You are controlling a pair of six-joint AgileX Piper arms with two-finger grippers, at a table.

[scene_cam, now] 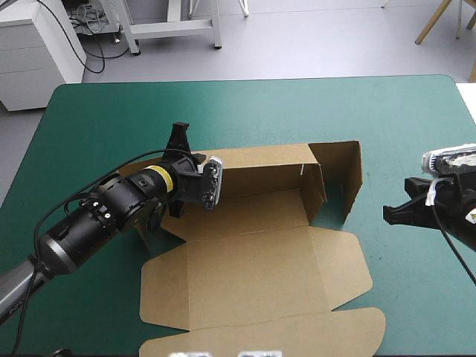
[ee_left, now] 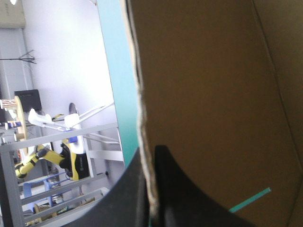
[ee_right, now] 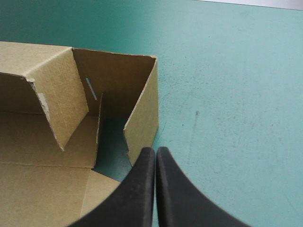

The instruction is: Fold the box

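Box [scene_cam: 253, 253], walls partly raised, rests on the teal-green cover [scene_cam: 111, 119].

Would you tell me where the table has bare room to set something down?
The widest bare teal-green cover lies between the box's raised back wall and the far edge. A narrower strip runs between the box and the right gripper. Crowded: the box's left end, where the left gripper clamps it.

Black cylindrical left arm [scene_cam: 111, 212] with a yellow wrist band [scene_cam: 160, 178] and grey lower link [scene_cam: 15, 286]; black curved fin jaws.
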